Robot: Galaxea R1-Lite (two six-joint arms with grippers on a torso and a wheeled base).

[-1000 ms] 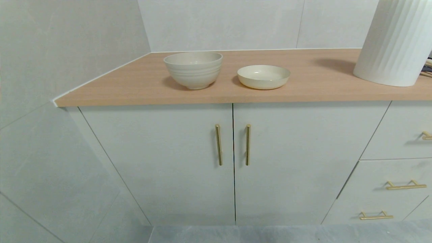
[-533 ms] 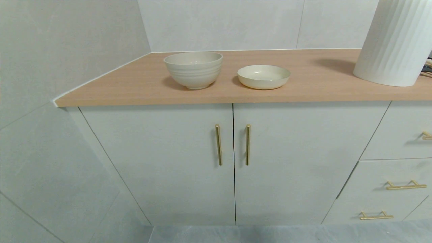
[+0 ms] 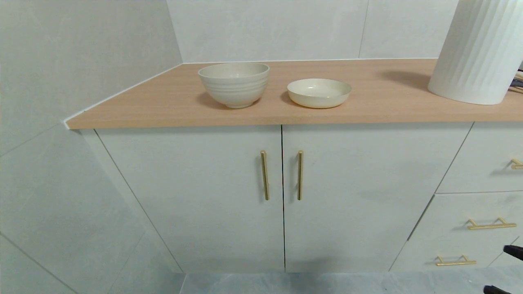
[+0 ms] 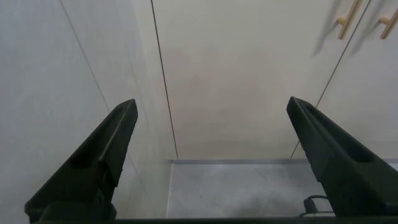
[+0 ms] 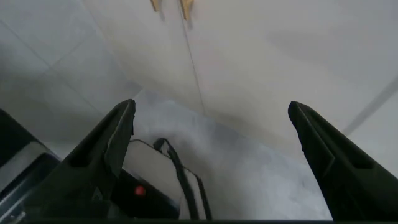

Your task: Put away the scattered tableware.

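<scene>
The left gripper [image 4: 211, 112] sits low before the doors [image 4: 249, 81]. Its fingers [image 4: 106, 155] are spread wide and hold nothing; between them show a door face and the floor [image 4: 236, 186]. The two handles [image 4: 347, 18] lie ahead of the fingertips and off to one side.

The right gripper [image 5: 211, 112] is also wide open and empty. The seam between the doors runs through the gap between its fingers [image 5: 329, 155], and the handles' lower ends are well away from the fingertips. In the head view these fingertips [image 3: 515, 251] poke in low beside the drawers [image 3: 470, 204], well below the counter [image 3: 163, 106].

The bowl [image 3: 233, 83] and the dish [image 3: 319, 92] stand upright on the counter over the doors. They are near each other but apart, and high above and well apart from both pairs of fingers. A white ribbed container [image 3: 482, 49] stands on the counter too, farther along on the right fingers' side.
</scene>
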